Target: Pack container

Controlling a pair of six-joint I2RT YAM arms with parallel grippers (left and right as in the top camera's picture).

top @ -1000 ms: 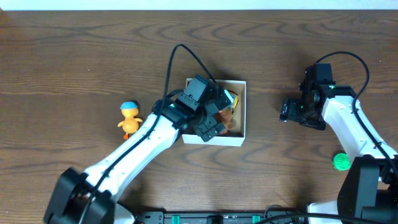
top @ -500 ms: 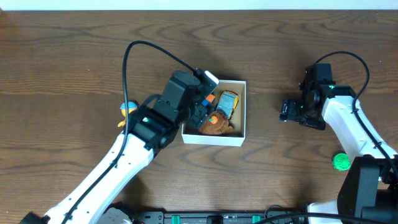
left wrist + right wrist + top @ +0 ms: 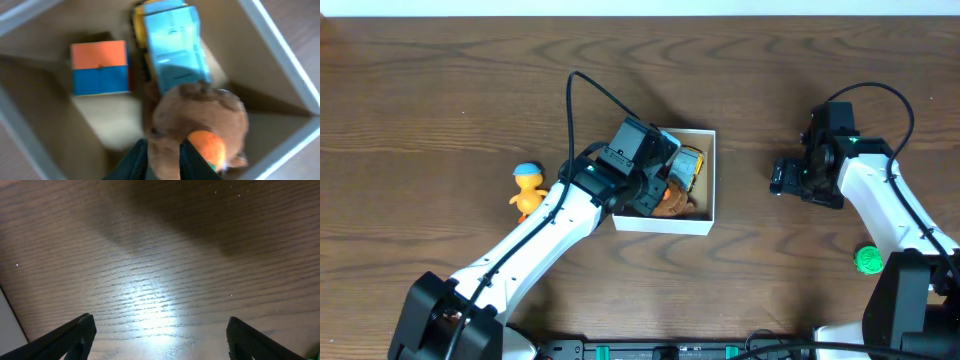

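Note:
The container (image 3: 712,180) is a small white box with a tan bottom, seen close up in the left wrist view with its wall (image 3: 280,45) at the right. Inside lie a brown plush toy (image 3: 200,110) with an orange patch, a blue and yellow toy car (image 3: 172,47) and an orange and blue cube (image 3: 99,67). My left gripper (image 3: 162,162) reaches into the box's left half (image 3: 655,195), its two fingers nearly shut above the brown plush toy (image 3: 672,203). My right gripper (image 3: 778,180) hangs open over bare wood (image 3: 160,340), right of the box.
An orange duck toy with a blue cap (image 3: 528,190) stands on the table left of the box. A small green ball (image 3: 868,260) lies at the right, near the right arm's base. The left arm's cable arches over the box's back left.
The left gripper's jaws have nearly closed from wide open above the brown plush toy, and the arm has turned a little over the box. The right arm has not moved.

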